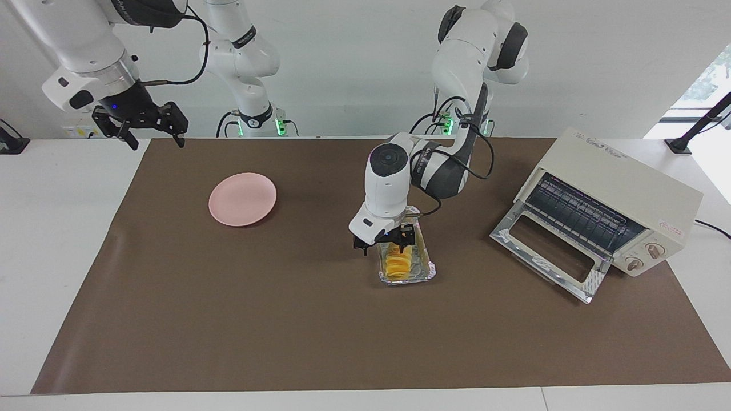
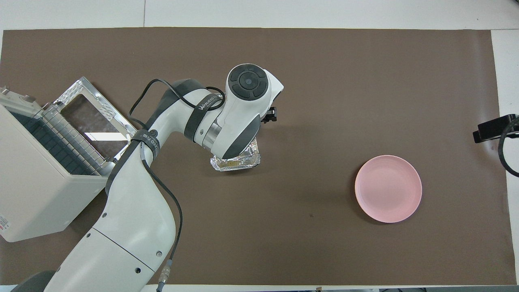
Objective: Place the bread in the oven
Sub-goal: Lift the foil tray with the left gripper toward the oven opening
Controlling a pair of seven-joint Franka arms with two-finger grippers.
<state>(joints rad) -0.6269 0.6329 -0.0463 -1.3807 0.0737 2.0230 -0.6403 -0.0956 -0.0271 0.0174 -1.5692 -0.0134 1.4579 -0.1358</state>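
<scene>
The bread (image 1: 395, 265), a row of yellow-orange slices, lies in a crinkled foil tray (image 1: 425, 273) on the brown mat. My left gripper (image 1: 384, 246) hangs open low over the part of the tray nearer the robots and hides the slices there. I cannot tell whether its fingers touch the bread. In the overhead view the left wrist hides the bread, and only the foil tray's (image 2: 235, 164) near end shows. The cream oven (image 1: 619, 191) stands at the left arm's end of the table, its glass door (image 1: 548, 257) dropped open. My right gripper (image 1: 149, 128) waits open, raised at the right arm's end.
A round pink plate (image 1: 243, 198) lies on the mat toward the right arm's end. The oven's open door (image 2: 95, 121) lies flat on the mat beside the tray, with a strip of bare mat between them.
</scene>
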